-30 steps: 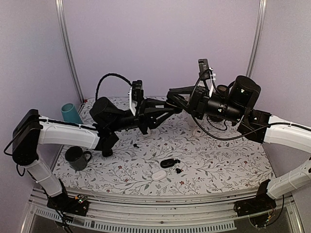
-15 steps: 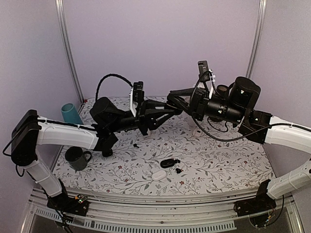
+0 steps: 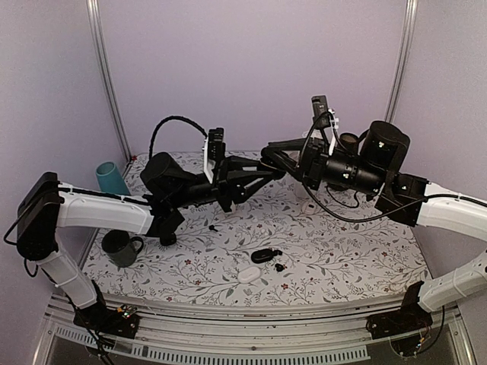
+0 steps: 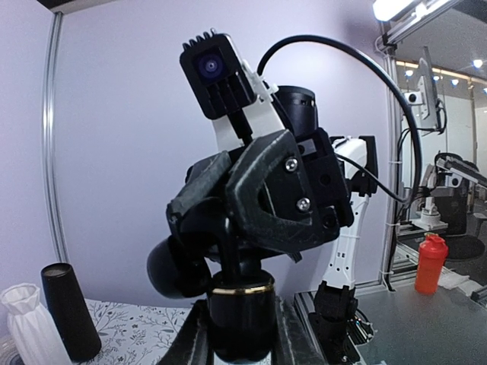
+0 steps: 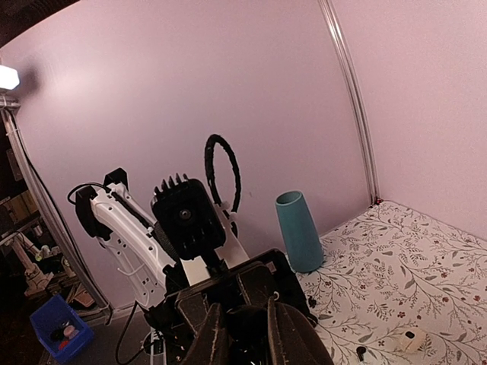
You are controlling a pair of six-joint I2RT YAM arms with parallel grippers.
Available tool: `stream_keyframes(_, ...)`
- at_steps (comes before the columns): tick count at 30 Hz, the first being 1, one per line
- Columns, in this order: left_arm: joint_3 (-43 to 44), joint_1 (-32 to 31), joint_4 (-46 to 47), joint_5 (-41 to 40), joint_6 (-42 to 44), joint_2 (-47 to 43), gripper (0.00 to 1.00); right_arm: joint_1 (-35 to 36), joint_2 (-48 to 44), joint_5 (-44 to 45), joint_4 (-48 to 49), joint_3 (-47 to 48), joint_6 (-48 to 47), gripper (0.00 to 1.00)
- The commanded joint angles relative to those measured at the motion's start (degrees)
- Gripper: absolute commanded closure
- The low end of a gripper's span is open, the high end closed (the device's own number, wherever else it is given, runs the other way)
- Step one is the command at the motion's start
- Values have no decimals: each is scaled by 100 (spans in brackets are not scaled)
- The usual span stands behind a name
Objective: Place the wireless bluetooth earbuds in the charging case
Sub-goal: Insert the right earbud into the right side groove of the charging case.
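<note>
1. Nearest the arm bases, just in front and to the left of the dark item [image 3: 262, 255]: a white case [image 3: 248, 275], lying flat on the flowered table [image 3: 358, 258].
2. Dark item: low, resting on the table between the two arms. Just beside its right edge, a small black piece [image 3: 280, 267], too small to name. Well off to its left, a dark mug [image 3: 119, 247].
3. Behind and left of the dark item, apart from it: another black speck [image 3: 213, 226], perhaps an earbud; cannot tell.
4. High above and behind the dark item: left gripper [image 4: 242, 338] and right gripper [image 5: 247, 334], meeting tip to tip in mid-air.
5. Left gripper: clamped tight on the glossy black charging case with a gold seam. Long axis along the fingers, pointing away from the left wrist towards the right gripper, roughly level.
6. Right gripper: jaws close together at the far end of that piece; cannot tell whether gripping or only touching.
7. Deciding relation: charging case held up between the two grippers, neither arm clearly nearer. Probably calls for opening the held case's lid.
8. Far behind and left of the dark item: a teal cup [image 3: 111, 179].
9. Against a second earlier: both wrists a shade lower, table items unmoved.
</note>
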Motion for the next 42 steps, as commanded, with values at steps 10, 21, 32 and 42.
stream_keyframes(10, 56, -98, 789, -24, 193, -532, 100, -52, -21, 397, -902, -215, -138, 86)
stream_keyframes(21, 118, -97, 706, 47, 182, -444, 100, 54, 101, 485, -1116, -71, -290, 87)
stream_keyframes(32, 88, -97, 333, -72, 567, -511, 100, 71, 264, 584, -1537, 158, -334, 88)
stream_keyframes(42, -62, -98, 410, -379, 716, -575, 100, 67, 313, 690, -1747, 214, -334, 87)
